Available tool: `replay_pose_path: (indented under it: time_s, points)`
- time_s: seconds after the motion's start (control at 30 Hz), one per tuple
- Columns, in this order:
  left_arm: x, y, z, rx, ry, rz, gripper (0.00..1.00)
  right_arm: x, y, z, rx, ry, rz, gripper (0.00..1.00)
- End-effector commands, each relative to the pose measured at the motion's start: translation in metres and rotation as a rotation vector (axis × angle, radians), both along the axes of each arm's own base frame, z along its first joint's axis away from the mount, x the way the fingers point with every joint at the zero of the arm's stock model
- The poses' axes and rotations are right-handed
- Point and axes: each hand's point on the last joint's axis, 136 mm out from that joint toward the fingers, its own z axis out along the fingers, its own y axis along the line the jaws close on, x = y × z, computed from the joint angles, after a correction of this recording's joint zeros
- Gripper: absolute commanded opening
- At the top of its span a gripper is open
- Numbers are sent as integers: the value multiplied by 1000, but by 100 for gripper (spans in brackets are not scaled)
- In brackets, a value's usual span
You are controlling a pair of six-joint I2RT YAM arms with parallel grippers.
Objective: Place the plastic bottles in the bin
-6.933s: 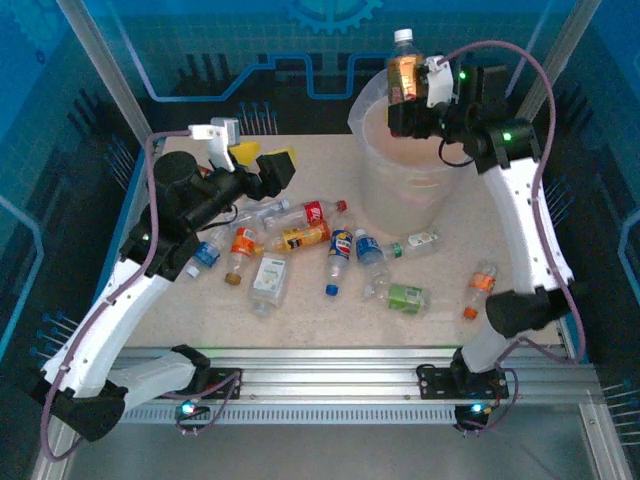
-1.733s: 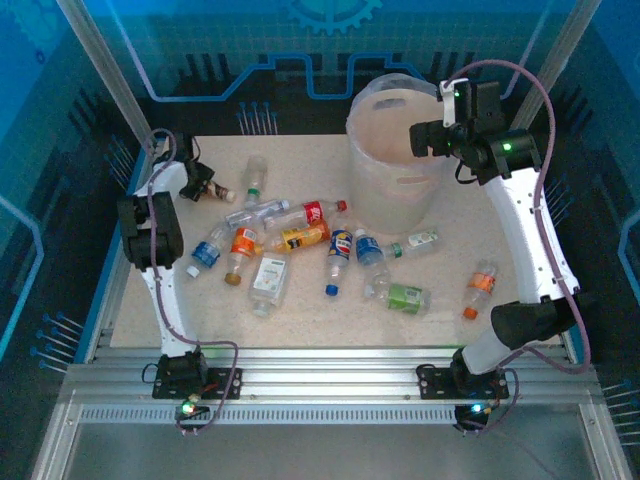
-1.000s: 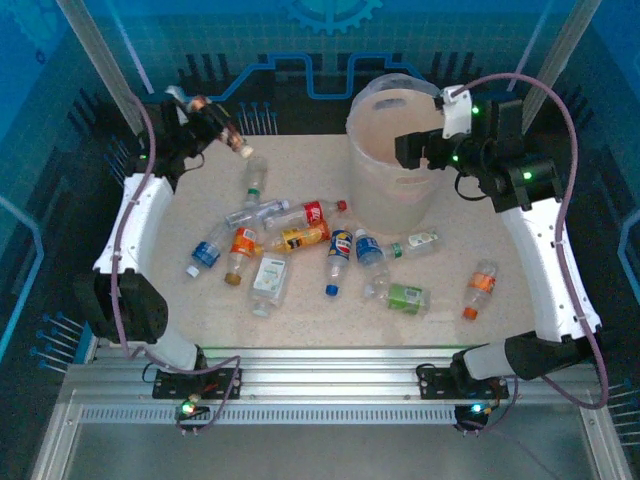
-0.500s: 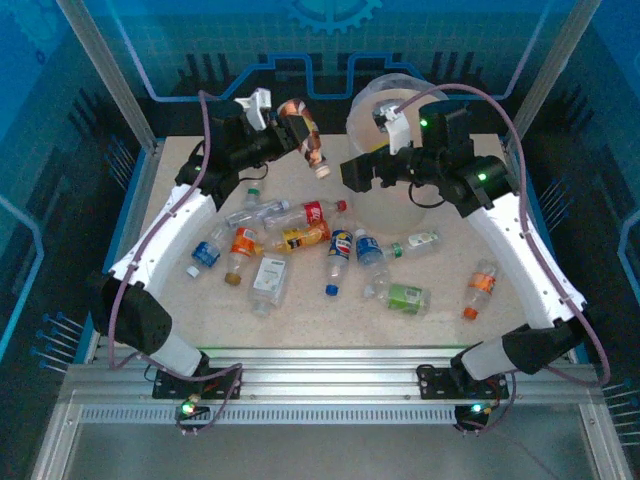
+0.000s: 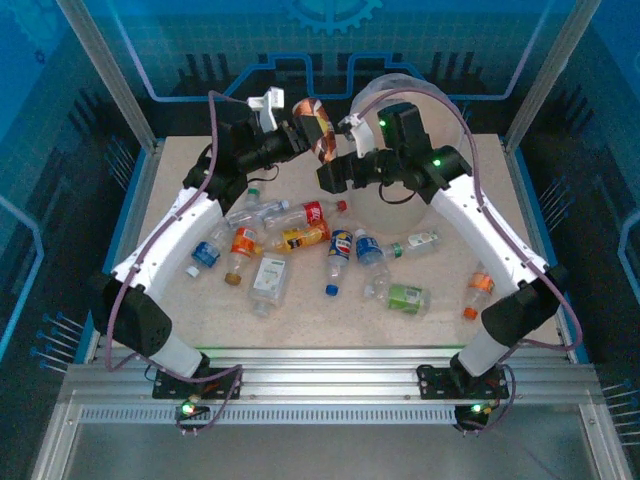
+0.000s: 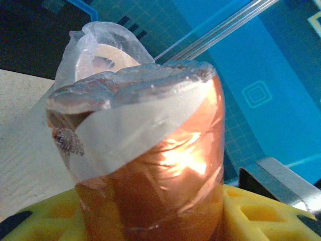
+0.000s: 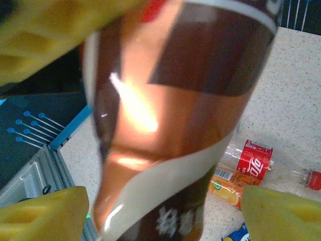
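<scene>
My left gripper is shut on a brown-labelled bottle and holds it in the air just left of the bin. In the left wrist view the bottle sits base-up between my yellow fingers, with the lined bin behind it. My right gripper has reached in under it. Its yellow fingers stand open on either side of the bottle, with a gap on the right side. Several plastic bottles lie on the table.
The loose bottles spread across the table's middle, among them a red-labelled one, an orange one, a green-labelled one and an orange one at the right. The right arm crosses in front of the bin. Blue walls surround the table.
The left arm has carried the brown bottle from the far left corner rightwards toward the bin. The right arm has swung left from the bin to it, its jaws narrowing around it.
</scene>
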Motion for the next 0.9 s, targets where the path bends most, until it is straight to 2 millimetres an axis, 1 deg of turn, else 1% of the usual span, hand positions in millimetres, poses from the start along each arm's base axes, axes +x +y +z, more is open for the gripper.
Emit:
replay_pose_path:
  time_s: [0.0, 0.1, 0.2, 0.27, 0.3, 0.33, 0.37, 0.4, 0.47, 0.57, 0.7, 0.8, 0.87]
  points:
    - [-19, -4, 25, -43, -59, -43, 42, 0, 11, 17, 43, -27, 25, 70]
    - [-22, -4, 25, -49, -58, -49, 43, 3, 12, 18, 47, -25, 21, 57]
    - [-23, -4, 23, -53, -51, -50, 44, 4, 13, 19, 51, -29, 20, 40]
    - [-23, -3, 23, -54, -52, -48, 50, 5, 12, 20, 49, -33, 15, 27]
    - [-23, -3, 23, -52, -52, -45, 60, 5, 11, 21, 44, -36, 11, 23]
    - [-24, -2, 25, -52, -57, -45, 75, 6, 8, 21, 38, -39, 2, 19]
    - [-24, -1, 26, -49, -64, -42, 88, 6, 6, 22, 31, -44, -7, 16]
    - [-25, 1, 29, -46, -74, -33, 98, 6, 3, 23, 22, -50, -19, 14]
    - [-28, 8, 37, -34, -102, -6, 99, 8, -7, 24, 1, -57, -53, 12]
    - [-32, 28, 49, -13, -152, 69, 99, 14, -26, 26, -20, -60, -114, 12]
    - [-41, 71, 57, 30, -205, 245, 99, 25, -61, 29, -57, -45, -208, 12]
    - [-52, 105, 55, 81, -236, 399, 99, 35, -92, 27, -116, -10, -286, 12]
    - [-59, 123, 50, 111, -246, 482, 99, 44, -112, 25, -152, 17, -331, 12]
